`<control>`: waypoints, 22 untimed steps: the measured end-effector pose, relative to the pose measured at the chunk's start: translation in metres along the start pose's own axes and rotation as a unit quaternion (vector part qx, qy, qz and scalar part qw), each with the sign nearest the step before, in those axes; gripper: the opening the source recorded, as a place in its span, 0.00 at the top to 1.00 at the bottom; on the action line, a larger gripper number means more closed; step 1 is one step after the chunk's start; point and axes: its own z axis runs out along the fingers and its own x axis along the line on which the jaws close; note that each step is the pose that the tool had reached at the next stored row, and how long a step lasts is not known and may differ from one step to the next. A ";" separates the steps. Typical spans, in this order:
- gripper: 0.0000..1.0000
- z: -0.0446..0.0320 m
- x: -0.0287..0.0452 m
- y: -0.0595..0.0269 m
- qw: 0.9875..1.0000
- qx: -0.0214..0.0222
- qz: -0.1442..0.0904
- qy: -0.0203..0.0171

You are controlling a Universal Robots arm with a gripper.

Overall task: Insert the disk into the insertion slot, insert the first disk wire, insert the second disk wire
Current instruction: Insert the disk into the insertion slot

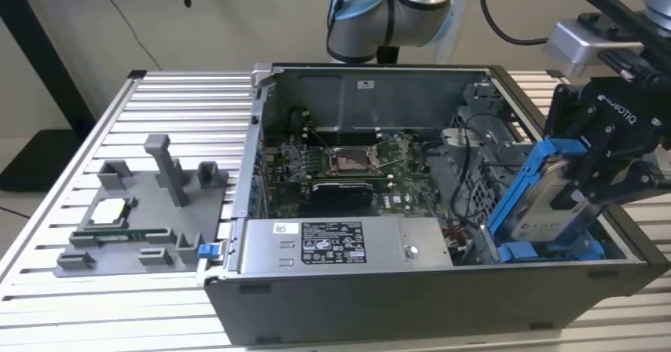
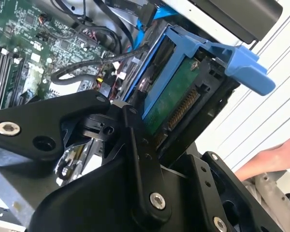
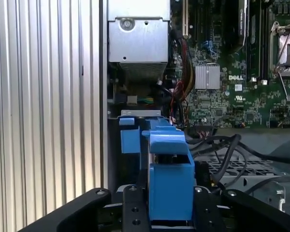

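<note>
The gripper (image 1: 585, 199) is clamping the disk (image 1: 540, 203), with its black fingers (image 3: 130, 208) pressing on either side of the bright blue carrier frame. The disk is standing on edge and leaning, its upper end tilting toward the exterior view's right. It is hanging over the near right corner of the open computer case (image 1: 419, 305), with its lower end dipping below the case rim. In the second wrist view, the green circuit-board side of the disk and its row of connector pins are facing the camera.

The insertion slot (image 1: 493, 163) is sitting just below the disk. Whether the lower end of the disk is entering the bay cannot be told. Black cables (image 3: 227, 150) are lying loose across the perforated metal next to the carrier, and none is touching the disk's connector.

The large grey power supply box (image 1: 346, 242) is occupying the near middle of the case, and the motherboard (image 1: 346, 163) is lying beyond it. The case is resting on a ribbed aluminium table (image 1: 178, 100). A grey parts fixture (image 1: 137, 210) is standing well apart, toward the exterior view's left. A person's hand (image 2: 268, 164) is resting near the table surface in the second wrist view.
</note>
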 end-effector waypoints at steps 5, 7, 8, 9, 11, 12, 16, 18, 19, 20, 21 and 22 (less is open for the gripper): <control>1.00 0.0049 -0.0001 -0.0005 1.000 0.000 0.000 0.000; 0.00 0.0047 -0.0002 -0.0006 1.000 0.000 0.000 0.000; 0.00 0.0047 -0.0001 -0.0006 1.000 -0.001 0.000 0.000; 0.00 0.0048 -0.0001 -0.0005 1.000 -0.001 0.000 0.000; 0.00 0.0043 -0.0001 -0.0004 1.000 -0.001 0.000 0.000; 0.00 0.0027 -0.0001 -0.0003 1.000 -0.001 0.000 0.000; 0.00 -0.0083 -0.0002 0.0001 1.000 -0.004 0.000 0.000; 0.00 -0.0129 -0.0004 0.0003 1.000 -0.004 0.000 0.000; 0.00 -0.0145 -0.0008 0.0007 1.000 -0.004 0.000 0.000; 0.00 -0.0157 -0.0015 0.0015 1.000 -0.004 0.000 0.000; 0.00 -0.0163 -0.0024 0.0025 1.000 -0.004 0.000 0.000; 0.00 -0.0167 -0.0031 0.0036 1.000 -0.004 0.000 0.000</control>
